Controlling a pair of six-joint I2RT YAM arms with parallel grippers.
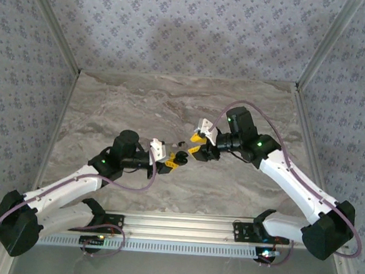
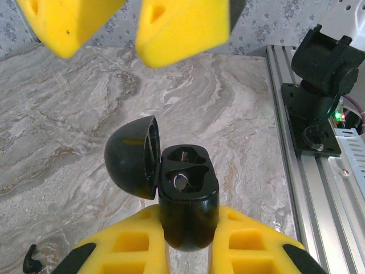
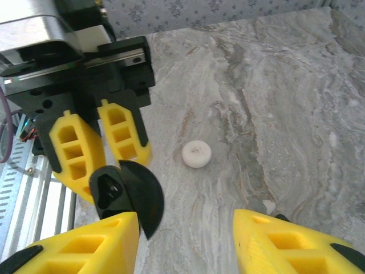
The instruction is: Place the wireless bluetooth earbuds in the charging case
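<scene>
The charging case (image 2: 188,194) is a black rounded box with its lid (image 2: 131,157) swung open to the left. Its two moulded wells face up and look empty. My left gripper (image 2: 188,234) is shut on the case's lower body and holds it upright above the table; from above, this gripper (image 1: 171,160) sits at mid-table. My right gripper (image 3: 188,245) stands open just above and beside the case (image 3: 111,191), with nothing between its fingers. I cannot pick out the earbuds for certain. A tiny dark bit (image 3: 268,205) lies on the table by my right finger.
A small white round puck (image 3: 197,154) lies on the marble table (image 1: 172,99) beyond the case. The aluminium rail (image 1: 182,228) and the arm bases run along the near edge. A tiny dark hooked piece (image 2: 31,260) lies on the table left of my left gripper.
</scene>
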